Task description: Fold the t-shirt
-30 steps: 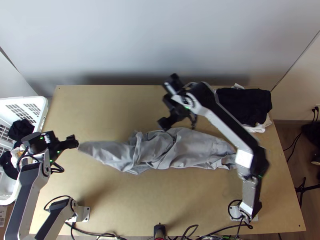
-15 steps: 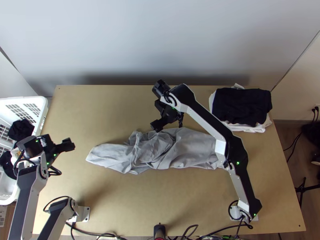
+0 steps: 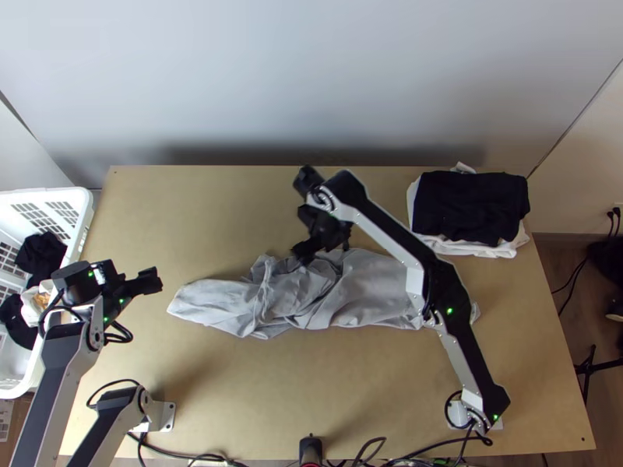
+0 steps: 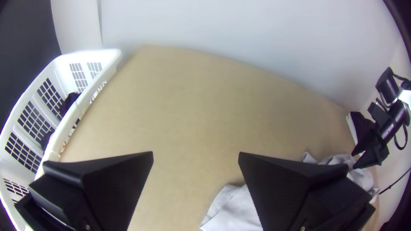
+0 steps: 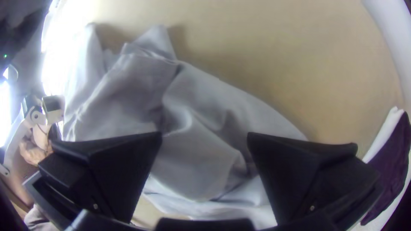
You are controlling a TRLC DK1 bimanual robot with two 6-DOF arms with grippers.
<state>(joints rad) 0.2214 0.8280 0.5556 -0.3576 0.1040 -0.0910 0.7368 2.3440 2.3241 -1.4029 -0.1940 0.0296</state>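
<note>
2 bent arms (image 3: 397,245), right claw (image 3: 323,250) spread above the bunched grey t-shirt (image 3: 366,292), left claw (image 3: 143,283) spread near it

R claw (image 3: 322,248) over bunched grey T-shirt (image 5: 192,158), fingers (image 5: 122,171) wide apart; contact w/ fabric unclear. Loose folds btwn & past them, creased, w/ a small pointed peak. Tan tabletop (image 5: 299,64) alongside; dk cloth (image 5: 391,158) nr the T-shirt, w/ white fabric (image 5: 385,127) along its edge.

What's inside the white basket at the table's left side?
Dark cloths and something pale lie in the white basket. What lies beneath them is covered, so I can't tell.
</note>
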